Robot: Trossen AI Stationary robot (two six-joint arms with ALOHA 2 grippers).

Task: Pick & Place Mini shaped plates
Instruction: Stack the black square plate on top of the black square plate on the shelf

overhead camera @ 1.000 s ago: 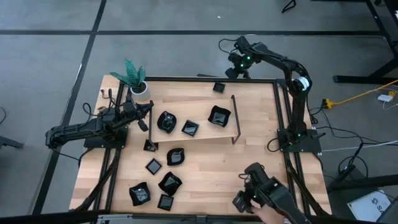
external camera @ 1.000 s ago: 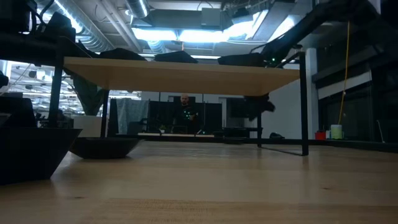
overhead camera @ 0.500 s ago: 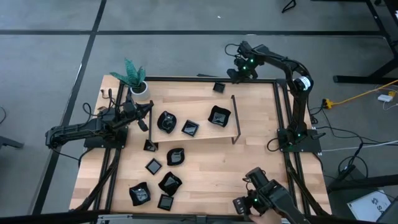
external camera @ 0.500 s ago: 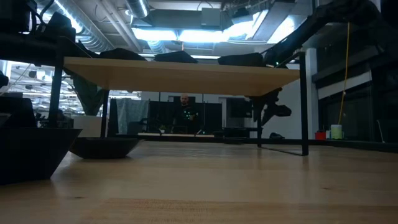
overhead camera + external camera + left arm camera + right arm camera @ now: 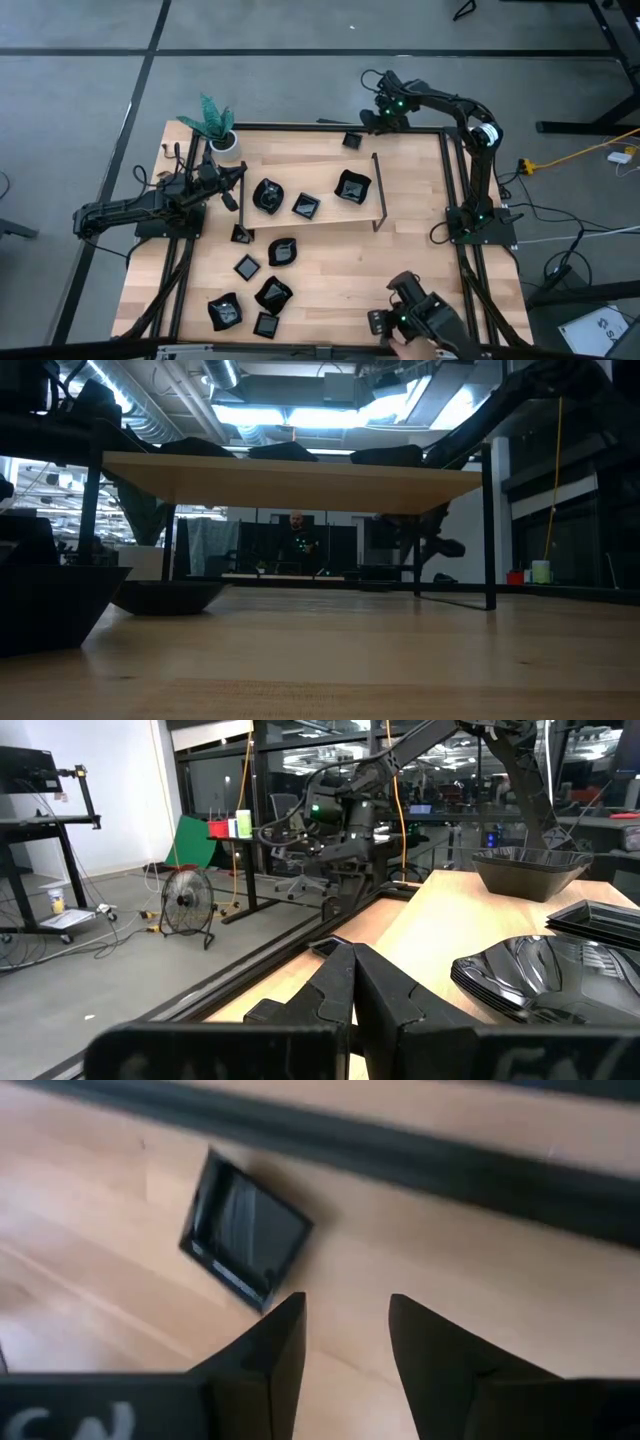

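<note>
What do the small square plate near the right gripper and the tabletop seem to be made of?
Small square plate: glossy black, likely glazed ceramic or hard plastic; pale reflections sweep its face, so I can't tell which. Tabletop: light wood, matte finish, with visible grain lines and plank seams.

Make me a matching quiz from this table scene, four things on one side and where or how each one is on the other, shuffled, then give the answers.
1. potted plant
2. right gripper
3. left gripper
4. square plate

A. fingers shut, at the shelf's left end
B. alone near the table's far edge
C. far left corner of the table
D. fingers open, over the far edge near the lone plate

Pairs: 1-C, 2-D, 3-A, 4-B
</note>
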